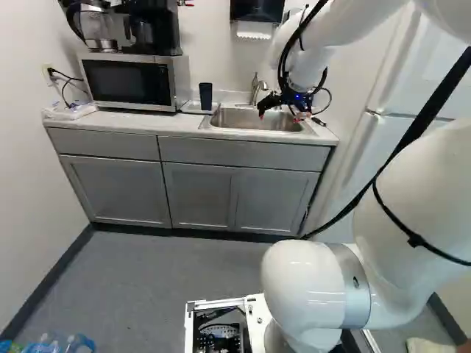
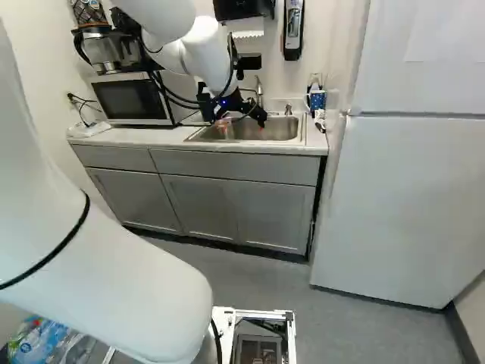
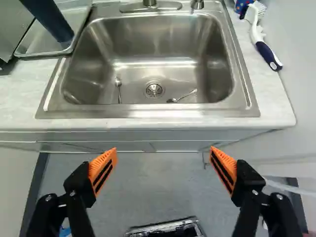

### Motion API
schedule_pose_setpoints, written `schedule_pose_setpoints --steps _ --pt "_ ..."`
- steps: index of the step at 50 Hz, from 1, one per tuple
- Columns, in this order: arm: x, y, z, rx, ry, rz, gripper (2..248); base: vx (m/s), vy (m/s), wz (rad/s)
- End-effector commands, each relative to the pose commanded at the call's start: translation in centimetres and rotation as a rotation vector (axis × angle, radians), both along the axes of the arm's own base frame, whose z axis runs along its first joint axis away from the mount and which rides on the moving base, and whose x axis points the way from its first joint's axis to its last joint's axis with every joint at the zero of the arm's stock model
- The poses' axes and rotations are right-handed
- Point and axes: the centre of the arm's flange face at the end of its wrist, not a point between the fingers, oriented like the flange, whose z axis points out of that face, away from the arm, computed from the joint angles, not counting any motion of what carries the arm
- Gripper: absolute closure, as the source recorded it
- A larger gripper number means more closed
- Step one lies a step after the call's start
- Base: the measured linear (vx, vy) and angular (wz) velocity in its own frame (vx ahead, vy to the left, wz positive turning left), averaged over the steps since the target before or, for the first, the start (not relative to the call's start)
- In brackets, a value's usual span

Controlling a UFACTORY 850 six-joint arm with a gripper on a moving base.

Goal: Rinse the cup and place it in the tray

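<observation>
My gripper hangs in front of the sink. In the wrist view the gripper stands wide open, its orange-padded fingers apart with nothing between them. The dark blue cup is upright on the shallow tray, left of the sink; the wrist view shows the cup from above, partly cut off. In the right base view the arm hides the cup. The sink basin holds two spoons near its drain.
The faucet rises behind the sink. A microwave with a coffee maker on top stands left of the tray. Right of the sink lie a white and blue brush and a blue patterned container. A tall fridge stands at the counter's right.
</observation>
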Motion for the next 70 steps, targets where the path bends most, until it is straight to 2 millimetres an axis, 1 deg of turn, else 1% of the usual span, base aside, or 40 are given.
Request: schedule_pose_setpoints --steps 16,28,57,70 --pt "0.00 0.00 0.00 0.000 0.000 0.000 3 -0.159 0.048 -0.162" --pt "0.00 0.00 0.00 0.000 0.000 0.000 3 -0.132 -0.002 -0.125" --pt "0.00 0.01 -0.03 0.000 0.000 0.000 3 -0.002 0.000 -0.001" --pt "-0.06 0.11 -0.42 -0.002 -0.007 0.001 3 0.000 0.000 0.000"
